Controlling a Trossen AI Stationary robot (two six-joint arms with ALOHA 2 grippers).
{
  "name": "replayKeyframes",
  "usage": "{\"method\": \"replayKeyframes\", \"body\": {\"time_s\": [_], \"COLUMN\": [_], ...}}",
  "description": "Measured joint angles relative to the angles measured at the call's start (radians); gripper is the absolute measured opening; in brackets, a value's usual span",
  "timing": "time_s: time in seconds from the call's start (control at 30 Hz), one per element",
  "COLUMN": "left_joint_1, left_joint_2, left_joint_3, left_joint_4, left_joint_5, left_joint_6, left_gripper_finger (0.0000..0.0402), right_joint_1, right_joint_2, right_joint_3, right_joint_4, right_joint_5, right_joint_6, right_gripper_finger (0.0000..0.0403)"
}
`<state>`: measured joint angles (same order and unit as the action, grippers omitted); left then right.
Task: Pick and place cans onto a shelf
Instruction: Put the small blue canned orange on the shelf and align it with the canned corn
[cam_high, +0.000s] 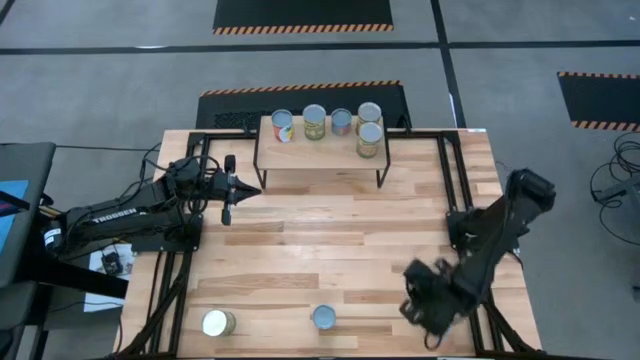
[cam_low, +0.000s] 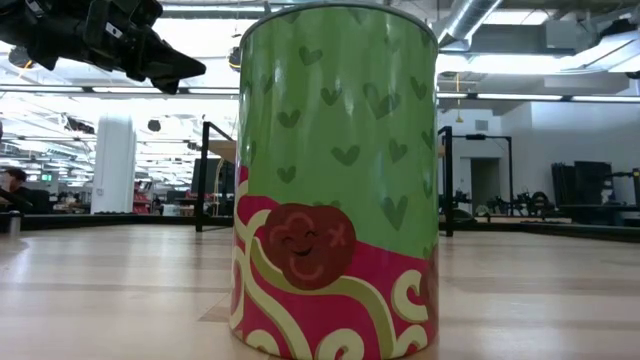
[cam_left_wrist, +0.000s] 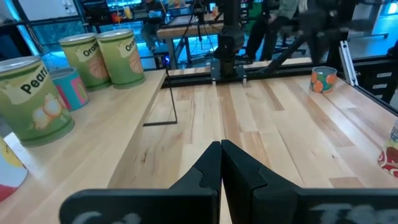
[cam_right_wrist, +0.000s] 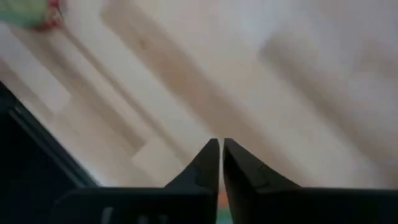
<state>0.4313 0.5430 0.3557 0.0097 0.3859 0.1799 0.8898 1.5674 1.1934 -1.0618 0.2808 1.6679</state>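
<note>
Cans: five stand on the shelf (cam_high: 320, 160) at the far edge; two (cam_high: 218, 322) (cam_high: 323, 317) wait at the near edge. Right gripper (cam_high: 425, 300), near-right, nearly closed, holds nothing. Left gripper (cam_high: 229, 190), closed, empty, idles beside the shelf. Step: fetching. Next: open, reach left to the nearest can.

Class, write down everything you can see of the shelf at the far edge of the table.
The shelf is a low stand with a pale wood plank top on thin black legs, sitting level at the table's far edge, centred. Five cans stand upright along its far side: four in a row and one just in front of the rightmost. Nothing else touches it; the left gripper hovers off its left end.
</note>
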Motion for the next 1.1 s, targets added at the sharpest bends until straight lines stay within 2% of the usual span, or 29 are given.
{"method": "replayKeyframes", "body": {"time_s": [0.17, 0.33, 0.4, 0.9, 1.1], "left_joint_1": [0.0, 0.0, 0.0, 0.0, 0.0], "left_joint_2": [0.0, 0.0, 0.0, 0.0, 0.0], "left_joint_3": [0.0, 0.0, 0.0, 0.0, 0.0], "left_joint_4": [-0.016, -0.022, -0.022, -0.028, -0.028], "left_joint_5": [0.0, 0.0, 0.0, -0.001, -0.001], "left_joint_6": [0.0, 0.007, 0.008, 0.008, 0.008], "left_gripper_finger": [0.0, 0.0, 0.0, 0.0, 0.0], "right_joint_1": [0.063, 0.05, 0.042, 0.065, 0.073], "right_joint_2": [0.134, 0.209, 0.222, 0.221, 0.221], "right_joint_3": [0.065, 0.113, 0.119, 0.097, 0.059], "right_joint_4": [-0.01, -0.034, -0.035, 0.019, 0.057], "right_joint_5": [-0.121, -0.276, -0.306, -0.376, -0.377], "right_joint_6": [0.216, 0.254, 0.269, 0.507, 0.516], "right_gripper_finger": [0.0086, 0.0123, 0.0134, 0.0143, 0.0139]}}
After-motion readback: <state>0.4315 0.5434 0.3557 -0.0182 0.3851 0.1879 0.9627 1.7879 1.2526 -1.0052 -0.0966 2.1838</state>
